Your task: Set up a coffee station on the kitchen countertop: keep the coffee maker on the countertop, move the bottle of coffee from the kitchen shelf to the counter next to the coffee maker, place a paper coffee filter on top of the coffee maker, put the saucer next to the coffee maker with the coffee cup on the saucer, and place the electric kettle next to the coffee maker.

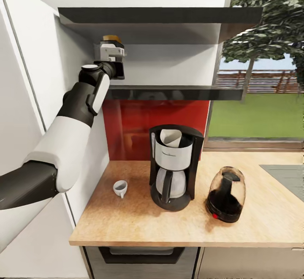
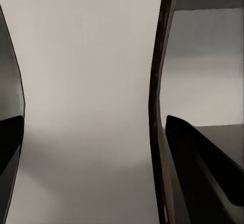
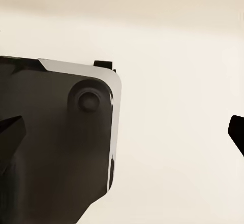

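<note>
From the head view, the left arm reaches up to the thin black shelf on the wall. Its left claw is at the bottle of coffee, which sits at the left end of the shelf; the gold-brown cap shows just above the claw. Below, on the wooden counter, the coffee maker stands near the middle, close to the back. A white paper filter sits in its top. The tiny white cup stands upright toward the left edge, apart from the coffee maker. The glass kettle stands upright on the other side of the coffee maker, near it.

The left wrist view is very close up. The bottle's white label is big between the two dark fingers, with a dark side of the bottle beside it. The fingers are at both sides, but I cannot tell if they squeeze it.

The right wrist view shows two dark fingertips far apart, so the right claw is wide and holds nothing. A dark robot part and a pale surface are behind.
</note>
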Robot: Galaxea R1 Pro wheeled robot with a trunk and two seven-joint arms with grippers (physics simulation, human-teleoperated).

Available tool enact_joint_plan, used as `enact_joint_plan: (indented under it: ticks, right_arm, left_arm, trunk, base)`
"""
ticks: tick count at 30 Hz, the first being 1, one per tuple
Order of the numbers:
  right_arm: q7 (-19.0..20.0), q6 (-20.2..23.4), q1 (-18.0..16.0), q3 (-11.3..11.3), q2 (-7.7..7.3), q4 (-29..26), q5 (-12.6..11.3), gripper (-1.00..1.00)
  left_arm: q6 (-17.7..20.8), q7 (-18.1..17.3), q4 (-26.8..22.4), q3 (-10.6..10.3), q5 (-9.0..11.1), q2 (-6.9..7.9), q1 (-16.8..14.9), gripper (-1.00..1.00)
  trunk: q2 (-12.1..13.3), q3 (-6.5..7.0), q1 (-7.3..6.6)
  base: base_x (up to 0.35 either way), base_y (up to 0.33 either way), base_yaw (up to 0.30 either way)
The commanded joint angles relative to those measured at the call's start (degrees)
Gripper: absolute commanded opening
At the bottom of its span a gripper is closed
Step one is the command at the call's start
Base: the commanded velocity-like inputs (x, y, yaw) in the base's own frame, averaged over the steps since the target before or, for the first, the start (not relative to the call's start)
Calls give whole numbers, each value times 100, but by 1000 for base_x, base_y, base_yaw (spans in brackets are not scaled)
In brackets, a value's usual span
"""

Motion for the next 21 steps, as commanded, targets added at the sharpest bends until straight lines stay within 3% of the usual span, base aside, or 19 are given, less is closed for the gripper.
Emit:
enact_joint_plan:
  ticks: [1,7,21]
  right_arm:
    - [25,-20,-2,40,-1,7,-62,100]
    - [25,-20,-2,44,11,5,-65,100]
    - [25,-29,-2,57,24,-20,-52,100]
  left_arm:
    - [25,37,-9,-16,25,4,-2,-100]
    - [147,37,-18,-16,31,6,2,-100]
    - [255,37,-118,-16,31,7,7,-100]
  trunk:
    - [-4,-2,2]
    - [-4,-1,2]
    - [-4,-1,2]
  base:
    - [0,0,-95]
    - [-87,0,-26]
    - [-312,0,-1]
